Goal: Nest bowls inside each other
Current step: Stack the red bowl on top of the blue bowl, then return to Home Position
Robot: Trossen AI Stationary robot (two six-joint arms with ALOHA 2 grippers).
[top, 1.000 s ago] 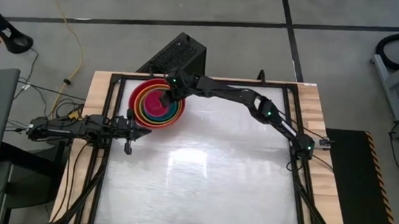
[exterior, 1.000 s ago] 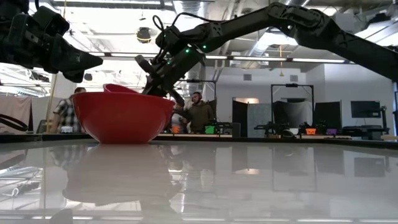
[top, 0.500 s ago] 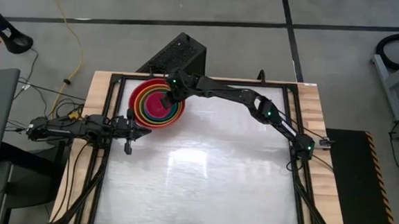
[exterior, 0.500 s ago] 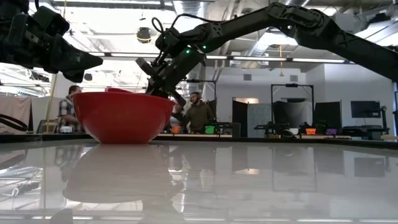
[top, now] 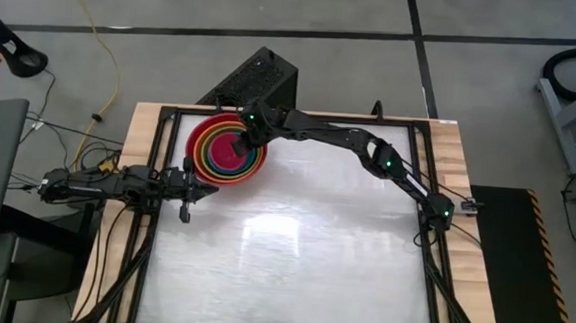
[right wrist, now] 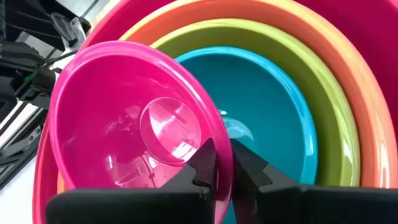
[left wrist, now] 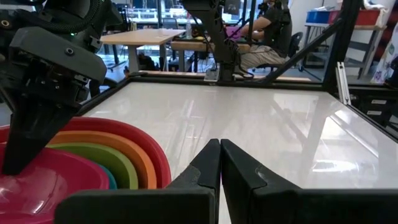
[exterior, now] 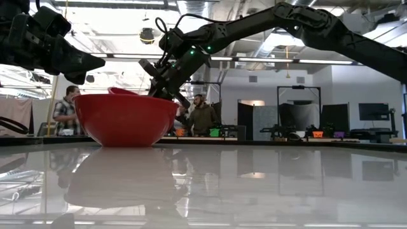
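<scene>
**Bowls stacked, far-left of table**

Red bowl [top: 197,139], largest, sits upright on tabletop w/ orange [right wrist: 348,81], lime green [right wrist: 311,87] & teal [right wrist: 273,118] nested inside, rims concentric. Magenta pink bowl [right wrist: 124,124], smallest, glossy, lies tilted in the teal one, its rim up on one side, not seated flat.

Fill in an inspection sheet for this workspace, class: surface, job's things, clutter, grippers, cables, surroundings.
Surface: glossy white table, bare apart from the bowls.
Job's things: red bowl holds orange, lime green and teal bowls; pink bowl sits tilted in the stack.
Clutter: nothing seen.
Grippers: right gripper pinches the pink bowl's rim; left gripper shut, empty, beside the stack.
Cables: yellow cable on the floor.
Surroundings: people beyond the table.
</scene>
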